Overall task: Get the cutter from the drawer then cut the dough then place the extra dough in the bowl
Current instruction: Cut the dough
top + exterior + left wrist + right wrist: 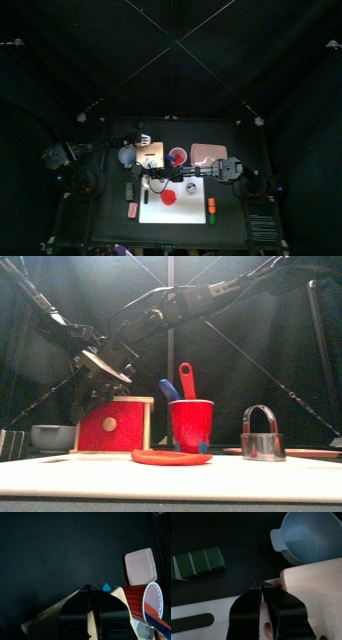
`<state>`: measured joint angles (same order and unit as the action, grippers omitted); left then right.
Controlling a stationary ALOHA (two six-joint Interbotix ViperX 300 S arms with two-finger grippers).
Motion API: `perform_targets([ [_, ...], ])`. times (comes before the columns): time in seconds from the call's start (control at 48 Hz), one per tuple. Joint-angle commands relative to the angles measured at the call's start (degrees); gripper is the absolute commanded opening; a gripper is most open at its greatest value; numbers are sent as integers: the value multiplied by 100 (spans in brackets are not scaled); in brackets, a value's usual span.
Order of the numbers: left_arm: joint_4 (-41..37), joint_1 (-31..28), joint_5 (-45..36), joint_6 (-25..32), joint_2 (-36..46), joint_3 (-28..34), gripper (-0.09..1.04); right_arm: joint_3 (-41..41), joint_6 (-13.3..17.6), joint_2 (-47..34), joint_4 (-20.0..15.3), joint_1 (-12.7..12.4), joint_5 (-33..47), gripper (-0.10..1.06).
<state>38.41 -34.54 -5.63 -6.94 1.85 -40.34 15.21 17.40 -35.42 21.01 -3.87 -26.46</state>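
Black counter: both arms' jaws, pressed together, hang by the pale wooden box (114,424); the round metal wire-handled cutter (263,434) stands apart, nearer the right arm (221,289).

Bowl (308,534) cut off at edge; red cup (133,599) in full view.

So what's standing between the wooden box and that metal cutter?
In the front view, a red cup with two toy knives stands between the wooden box and the metal cutter.
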Motion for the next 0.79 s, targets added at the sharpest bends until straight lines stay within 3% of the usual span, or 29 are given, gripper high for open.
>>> perform_targets([
  [0.021,0,35,-53,-9,35,53,40,185,9,132,18,-114,18,51],
  [0.792,0,26,167,0,79,35,40,439,0,62,-18,-229,-35,51],
])
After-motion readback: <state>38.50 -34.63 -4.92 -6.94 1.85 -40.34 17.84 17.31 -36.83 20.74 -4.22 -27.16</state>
